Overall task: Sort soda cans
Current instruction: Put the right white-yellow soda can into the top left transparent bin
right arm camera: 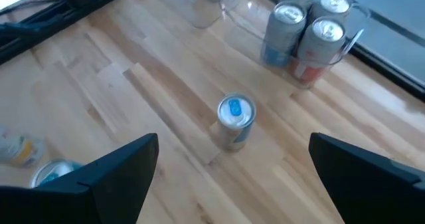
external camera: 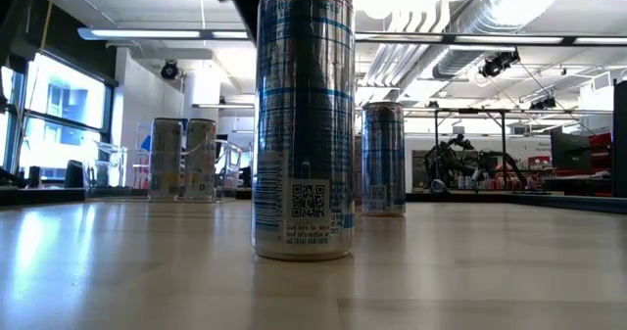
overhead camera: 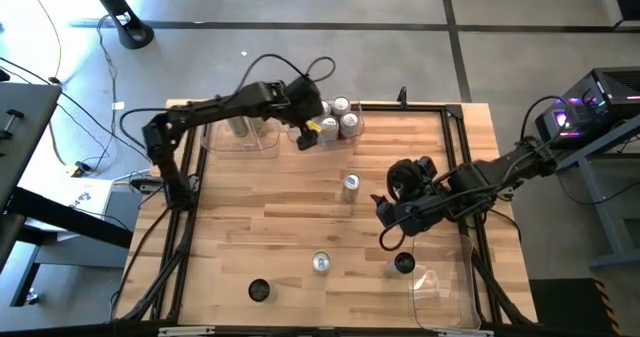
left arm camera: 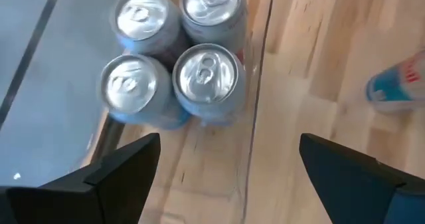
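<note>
Several silver soda cans (left arm camera: 174,71) stand upright and close together in a clear bin (overhead camera: 352,129) at the table's far edge. My left gripper (left arm camera: 226,164) hovers open above them, on their near side, and touches none. A silver can with a blue tab (right arm camera: 234,117) stands alone mid-table (overhead camera: 350,185). My right gripper (right arm camera: 232,167) hangs open above the table's right half (overhead camera: 388,235), to the near right of that can. Another silver can (overhead camera: 321,263) and two black-topped cans (overhead camera: 259,290) (overhead camera: 403,264) stand near the front edge.
A second clear bin (overhead camera: 240,135) with two cans in it stands at the far left. A third clear bin (overhead camera: 445,289) lies at the near right corner. A black frame (overhead camera: 470,147) borders the wooden table. Bare wood lies between the middle can and the front cans.
</note>
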Motion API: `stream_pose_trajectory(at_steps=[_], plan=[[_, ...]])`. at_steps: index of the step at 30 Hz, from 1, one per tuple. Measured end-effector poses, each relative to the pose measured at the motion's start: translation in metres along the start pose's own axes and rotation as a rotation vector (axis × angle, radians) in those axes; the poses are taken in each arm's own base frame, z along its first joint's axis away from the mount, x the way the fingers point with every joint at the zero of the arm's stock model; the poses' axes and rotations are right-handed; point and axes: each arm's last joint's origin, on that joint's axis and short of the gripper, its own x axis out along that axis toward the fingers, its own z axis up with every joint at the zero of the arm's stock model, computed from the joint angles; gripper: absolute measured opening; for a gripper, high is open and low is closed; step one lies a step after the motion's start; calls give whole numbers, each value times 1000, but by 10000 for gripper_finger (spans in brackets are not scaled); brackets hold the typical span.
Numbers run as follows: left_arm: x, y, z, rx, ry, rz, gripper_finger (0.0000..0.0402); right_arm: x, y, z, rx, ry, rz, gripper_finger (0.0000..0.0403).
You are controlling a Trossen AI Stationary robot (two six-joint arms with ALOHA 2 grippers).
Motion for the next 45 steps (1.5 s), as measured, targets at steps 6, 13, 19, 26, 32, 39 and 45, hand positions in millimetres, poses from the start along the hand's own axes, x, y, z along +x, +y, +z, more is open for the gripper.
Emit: stream_pose_trajectory(at_steps=[6,13,19,26,32,39,45], plan=[[-43,-15,-16,-128,-103,-93,353,4,-3,5,11,-13,-25,385],[-41,-49,-75,-345,-203,-162,353,11,-10,13,51,-20,-65,385],[-60,-75,-102,-507,-301,-262,353,21,-12,21,88,-4,-61,385],[-94,-99,-102,-506,-468,-267,353,37,-26,38,49,81,-50,385],[-92,-110,-103,-497,-449,-291,353,51,-31,43,12,269,73,385],[-87,-113,-102,-463,-431,-287,353,27,-18,0,1,569,81,385],[-83,-113,-100,-438,-431,-305,353,3,1,-42,161,771,52,385]])
